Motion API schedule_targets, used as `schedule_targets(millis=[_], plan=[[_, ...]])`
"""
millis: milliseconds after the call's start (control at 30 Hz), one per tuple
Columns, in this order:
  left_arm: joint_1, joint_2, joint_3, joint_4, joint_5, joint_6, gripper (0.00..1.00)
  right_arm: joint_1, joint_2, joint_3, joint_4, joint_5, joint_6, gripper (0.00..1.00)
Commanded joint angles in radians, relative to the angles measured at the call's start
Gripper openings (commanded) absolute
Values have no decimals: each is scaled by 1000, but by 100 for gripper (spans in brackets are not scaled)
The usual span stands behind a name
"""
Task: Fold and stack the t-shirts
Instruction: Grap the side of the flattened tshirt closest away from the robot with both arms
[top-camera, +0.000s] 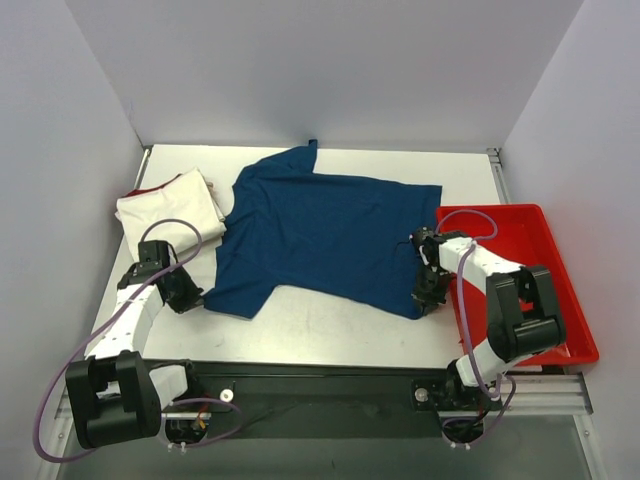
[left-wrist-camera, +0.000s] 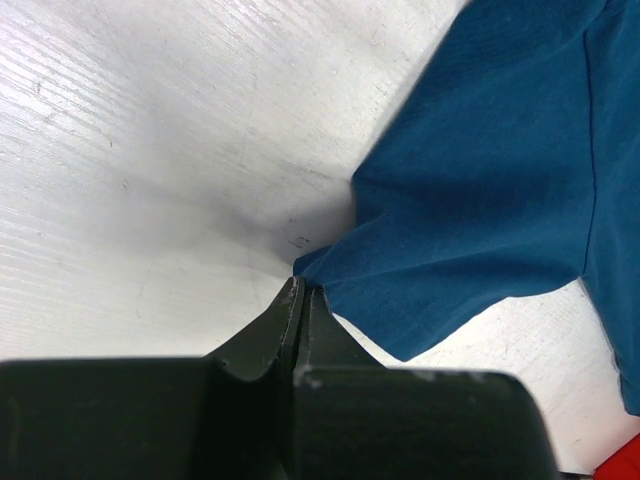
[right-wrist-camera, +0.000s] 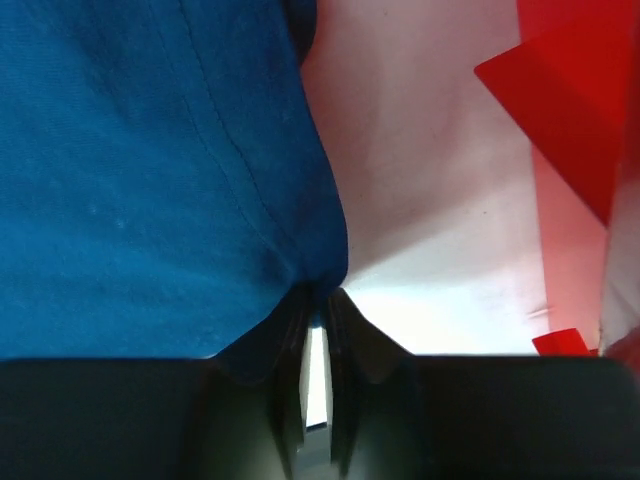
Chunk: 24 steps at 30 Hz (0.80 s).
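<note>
One blue t-shirt (right-wrist-camera: 130, 170) edge partly covers right hand (right-wrist-camera: 318, 305) tips

Teal-blue t-shirt (top-camera: 320, 235) — spread flat, mid table (top-camera: 330, 325); cream-white t-shirt (top-camera: 170, 210), red-edged — folded, just beside it, left.

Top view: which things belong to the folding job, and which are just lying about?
Job: blue t-shirt, spread flat; cream-white t-shirt, folded, far left; left gripper and right gripper, each shut on the blue t-shirt's near edge.
Lying about: red tray, right of the blue t-shirt.
</note>
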Motion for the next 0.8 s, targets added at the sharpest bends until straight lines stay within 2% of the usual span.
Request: schedule_targets(millis=[0, 133, 300, 333, 367, 467, 500, 667, 767], plan=[[8, 1, 37, 24, 12, 10, 0, -4, -56, 22, -105, 5, 4, 3], [9, 0, 34, 25, 10, 10, 0, -3, -147, 70, -247, 34, -25, 2], [9, 0, 37, 24, 12, 10, 0, -4, -235, 151, -392, 58, -55, 15], [11, -2, 37, 24, 13, 10, 0, -6, -256, 154, -409, 63, -56, 19], [9, -2, 36, 24, 10, 10, 0, -6, -262, 155, -418, 66, -55, 29], [11, -2, 34, 24, 13, 10, 0, -9, -265, 138, -417, 74, -46, 42], [9, -2, 36, 24, 15, 10, 0, -9, -259, 122, -407, 66, -44, 43], [9, 4, 34, 25, 19, 12, 0, -9, -204, 81, -308, 26, -30, 46], [11, 3, 36, 25, 22, 15, 0, -10, -176, 41, -231, -14, -18, 44]])
